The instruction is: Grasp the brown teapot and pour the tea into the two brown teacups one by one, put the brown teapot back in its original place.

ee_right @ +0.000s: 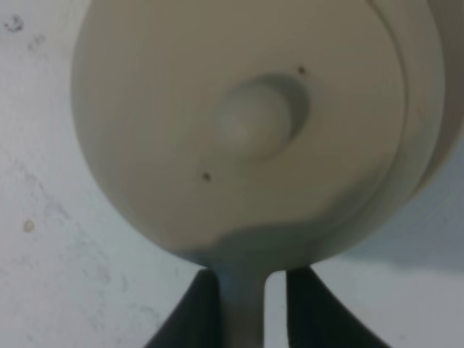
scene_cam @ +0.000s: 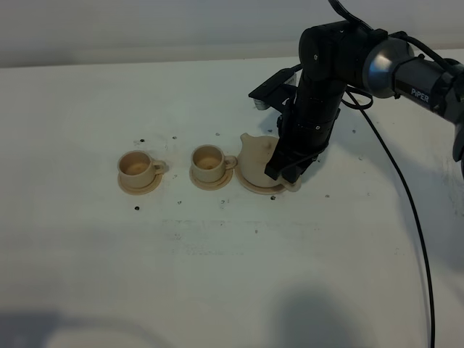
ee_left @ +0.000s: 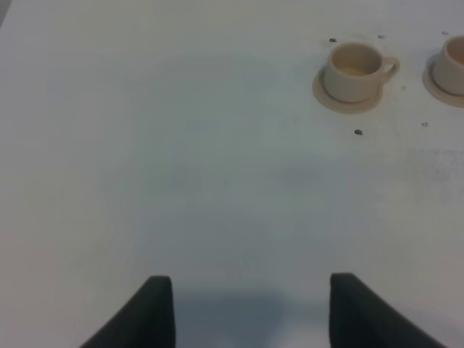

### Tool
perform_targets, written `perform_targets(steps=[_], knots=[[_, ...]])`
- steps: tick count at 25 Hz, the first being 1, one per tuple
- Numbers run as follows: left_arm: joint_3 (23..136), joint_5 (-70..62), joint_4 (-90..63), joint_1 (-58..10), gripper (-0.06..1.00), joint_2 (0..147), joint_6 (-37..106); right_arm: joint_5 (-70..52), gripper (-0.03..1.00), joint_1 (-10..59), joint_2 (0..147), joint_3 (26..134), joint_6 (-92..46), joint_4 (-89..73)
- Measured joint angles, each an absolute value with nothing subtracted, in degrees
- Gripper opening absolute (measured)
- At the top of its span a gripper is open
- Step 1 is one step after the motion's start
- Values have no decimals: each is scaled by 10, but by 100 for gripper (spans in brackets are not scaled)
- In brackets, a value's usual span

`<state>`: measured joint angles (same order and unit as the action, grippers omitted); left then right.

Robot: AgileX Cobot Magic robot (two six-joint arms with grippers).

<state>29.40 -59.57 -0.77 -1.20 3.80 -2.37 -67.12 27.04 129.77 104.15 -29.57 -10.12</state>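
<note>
The brown teapot [scene_cam: 254, 156] stands on its wide saucer, the original place [scene_cam: 249, 185], right of the two brown teacups [scene_cam: 135, 166] [scene_cam: 209, 161], each on a small saucer. My right gripper [scene_cam: 286, 172] reaches down at the teapot's handle side. In the right wrist view the teapot's lid [ee_right: 239, 123] fills the picture. Its handle [ee_right: 243, 308] lies between my right gripper [ee_right: 250, 312] fingers; one finger touches it and a thin gap shows at the other. My left gripper [ee_left: 251, 304] hovers open and empty over bare table, with one teacup [ee_left: 353, 69] far ahead and the other teacup [ee_left: 453, 61] at the picture's edge.
The white table [scene_cam: 217, 275] carries small dark specks around the saucers. A black cable [scene_cam: 406, 196] hangs from the right arm over the table's right side. The left arm does not show in the exterior high view.
</note>
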Motion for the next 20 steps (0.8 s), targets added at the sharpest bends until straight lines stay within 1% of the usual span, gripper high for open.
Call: perform_targets(steps=[14, 16, 20], knots=[[294, -596, -8, -12, 47, 38, -24, -676, 22, 270, 1298, 1042, -295, -109], [294, -596, -8, -12, 47, 38, -24, -677, 20, 270, 1298, 1042, -291, -110], [294, -596, -8, -12, 47, 38, -24, -679, 14, 270, 1298, 1042, -286, -116]])
